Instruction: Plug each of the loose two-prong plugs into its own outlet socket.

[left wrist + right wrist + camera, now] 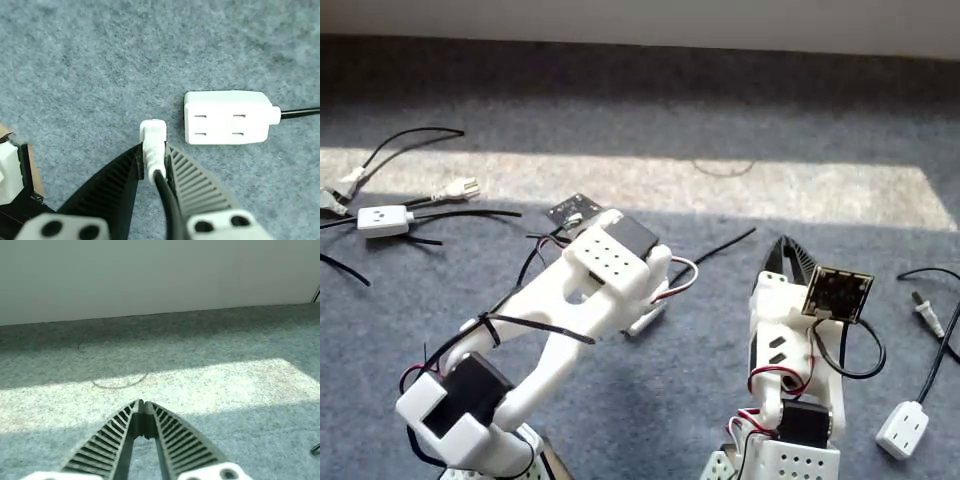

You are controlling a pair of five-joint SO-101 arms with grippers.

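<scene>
I think the first plugging step is in hand. In the left wrist view the left gripper [153, 154] has its jaws clamped on a white plug [152, 134] at lower middle. The white outlet socket [227, 117] lies just beside it at centre right, not touching. Next the plug must be turned to face the slots, then pushed straight in. The right gripper [144, 412] has its jaws together on nothing. The high view adds a second socket [903, 428] at lower right and a loose plug [925, 312] at the right edge.
</scene>
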